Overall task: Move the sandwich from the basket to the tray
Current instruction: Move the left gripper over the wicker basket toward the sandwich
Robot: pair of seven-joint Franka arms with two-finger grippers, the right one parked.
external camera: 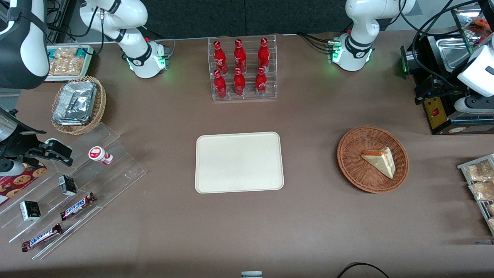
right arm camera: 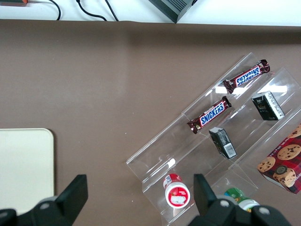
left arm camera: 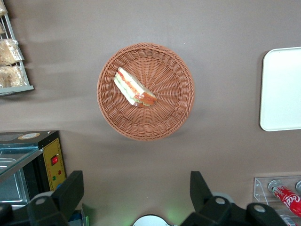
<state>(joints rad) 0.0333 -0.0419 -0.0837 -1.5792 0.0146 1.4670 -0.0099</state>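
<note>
Nothing of the task is done yet, as far as the pictures show. The sandwich [external camera: 380, 160] lies in the basket [external camera: 349, 164], a white wedge resting on the woven floor with its orange-red and green filling edge showing in the left wrist view [left arm camera: 133, 87]. The tray [external camera: 239, 162] sits bare on the brown counter [external camera: 308, 216], well apart from the basket and toward the parked arm's end of it. The tool [left arm camera: 136, 195] hangs high above the counter with its fingers [left arm camera: 70, 190] spread wide and nothing between them — released, not grasping. It sits beside the basket rather than over it, so the wedge is not yet lined up between the fingers. All steps remain, by my judgement: bring the tool over the sandwich, descend into the basket, close on the wedge, lift it clear of the rim, carry it across and set it down on the tray. A rack of red bottles [external camera: 241, 69] stands farther from the front camera than the tray — clear of that path.
</note>
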